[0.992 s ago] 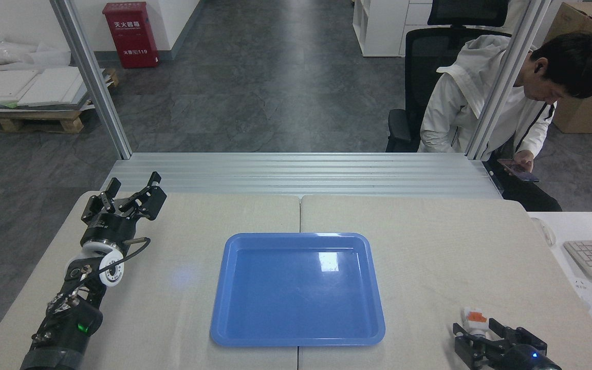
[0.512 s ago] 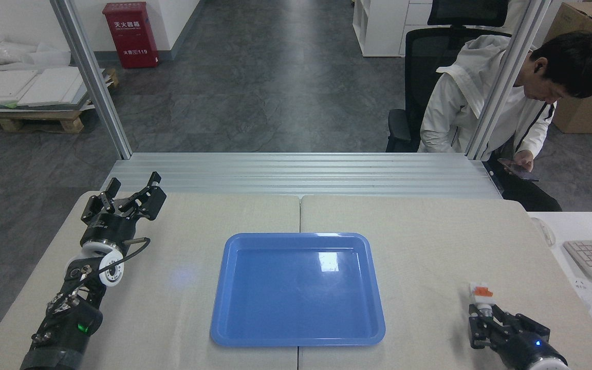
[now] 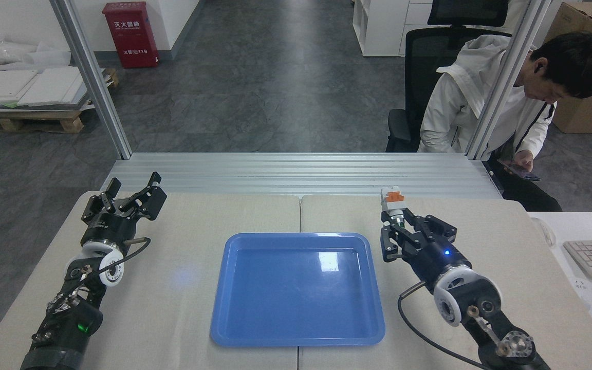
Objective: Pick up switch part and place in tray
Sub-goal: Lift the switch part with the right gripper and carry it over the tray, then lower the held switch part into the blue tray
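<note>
Gripping the switch part (image 3: 393, 201) between its fingers, the right gripper (image 3: 398, 218) hangs just right of the tray (image 3: 296, 336). Well to the tray's left, the left gripper (image 3: 130, 189) sits spread wide, holding nothing.

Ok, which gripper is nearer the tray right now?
Right. The right gripper, holding the switch part, is just off the tray at its far right corner; the left gripper sits well left.

White/orange switch part (image 3: 393, 199) upright, held above table, right of tray; blue tray (image 3: 297, 289) empty, centred
</note>
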### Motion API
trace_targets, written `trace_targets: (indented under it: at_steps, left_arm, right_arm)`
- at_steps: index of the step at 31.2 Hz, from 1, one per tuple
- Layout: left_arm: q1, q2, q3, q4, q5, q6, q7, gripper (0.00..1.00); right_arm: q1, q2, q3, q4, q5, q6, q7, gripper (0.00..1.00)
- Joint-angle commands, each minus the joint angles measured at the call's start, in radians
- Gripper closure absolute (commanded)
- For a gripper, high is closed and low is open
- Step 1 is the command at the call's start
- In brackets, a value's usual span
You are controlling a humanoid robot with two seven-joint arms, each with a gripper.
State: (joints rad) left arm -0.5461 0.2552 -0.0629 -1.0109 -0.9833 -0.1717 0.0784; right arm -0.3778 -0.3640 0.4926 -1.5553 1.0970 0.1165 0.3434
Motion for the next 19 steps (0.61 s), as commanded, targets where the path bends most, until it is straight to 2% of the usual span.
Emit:
trace_targets:
  at_steps: [1,7,12,16,19]
  left_arm:
    - [0.000,-0.001,0.000,0.000,0.000,0.000,0.000,0.00]
    - [0.000,-0.001,0.000,0.000,0.000,0.000,0.000,0.00]
    - [0.000,0.001,0.000,0.000,0.000,0.000,0.000,0.00]
    - [0.000,0.001,0.000,0.000,0.000,0.000,0.000,0.00]
    - [0.000,-0.001,0.000,0.000,0.000,0.000,0.000,0.00]
  right_arm:
    - [0.003,0.112,0.125,0.001,0.125,0.006,0.043,0.90]
    - [0.057,0.154,0.191,0.020,0.165,0.009,0.054,0.90]
    - [0.079,0.174,0.201,0.047,0.193,0.012,0.058,0.90]
    - [0.077,0.197,0.201,0.084,0.259,0.028,0.095,0.89]
    - [0.076,0.206,0.201,0.109,0.282,0.051,0.112,0.88]
